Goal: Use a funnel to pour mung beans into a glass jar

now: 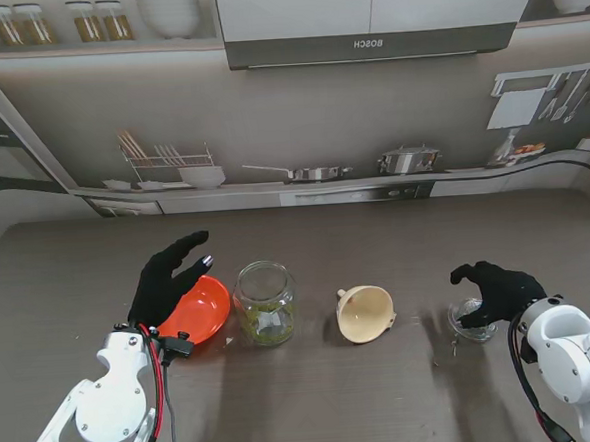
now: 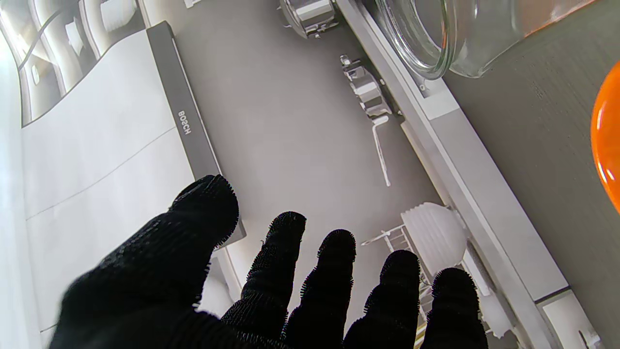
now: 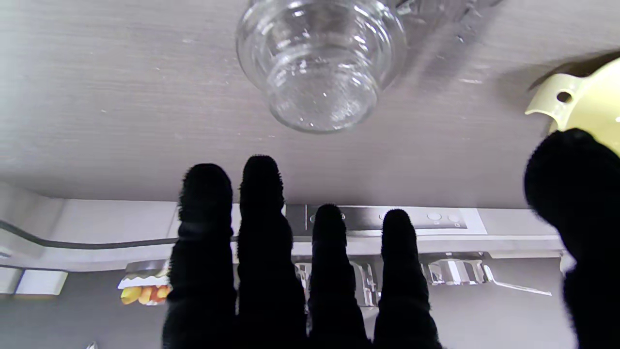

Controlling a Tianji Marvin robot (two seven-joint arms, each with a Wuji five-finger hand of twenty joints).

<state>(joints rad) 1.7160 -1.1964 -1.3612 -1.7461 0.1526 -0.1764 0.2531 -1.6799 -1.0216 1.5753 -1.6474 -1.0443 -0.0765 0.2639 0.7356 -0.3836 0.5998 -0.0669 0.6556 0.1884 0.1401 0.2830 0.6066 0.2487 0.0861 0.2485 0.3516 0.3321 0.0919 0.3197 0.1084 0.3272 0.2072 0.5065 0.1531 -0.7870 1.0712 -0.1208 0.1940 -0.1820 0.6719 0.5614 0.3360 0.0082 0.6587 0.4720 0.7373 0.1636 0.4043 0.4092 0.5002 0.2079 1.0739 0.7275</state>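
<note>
Light stiff funnel at three o'clock of heavy, breakable jar, best pinched by rim; left hand wide, right hand part open, both empty.

We see a glass jar standing upright on the table, green beans in its bottom. Just to its left an orange bowl is tilted, with our left hand over its far-left edge, fingers spread. Right of the jar a cream funnel lies on its side. Our right hand hovers over a small glass lid.
</note>
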